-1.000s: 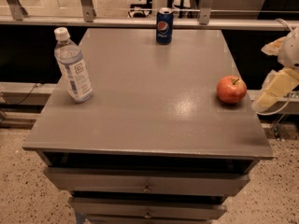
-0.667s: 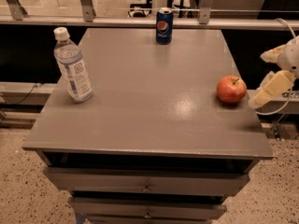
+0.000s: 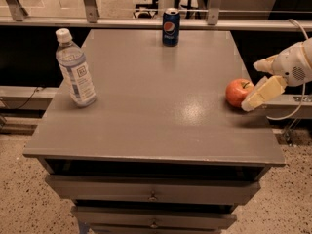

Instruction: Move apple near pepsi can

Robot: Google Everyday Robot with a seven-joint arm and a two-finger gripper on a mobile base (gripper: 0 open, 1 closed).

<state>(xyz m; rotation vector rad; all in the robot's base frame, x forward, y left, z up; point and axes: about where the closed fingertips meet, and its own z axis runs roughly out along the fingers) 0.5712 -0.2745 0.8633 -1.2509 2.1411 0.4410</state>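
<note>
The red apple [image 3: 237,92] sits on the grey table [image 3: 156,106] near its right edge. The dark blue pepsi can [image 3: 171,27] stands upright at the middle of the far edge, well apart from the apple. My gripper [image 3: 252,84] reaches in from the right at apple height. It is open, with its near finger [image 3: 261,94] right against the apple's right side and its far finger [image 3: 265,65] above and behind the apple. It holds nothing.
A clear plastic water bottle [image 3: 75,74] with a white cap stands near the table's left edge. A rail [image 3: 146,22] runs just behind the table's far edge. Drawers [image 3: 153,191] sit below the table's front edge. A cable hangs at the right.
My gripper has moved left, closing in on the apple from the right. The apple, the can and the bottle have stayed in place.
</note>
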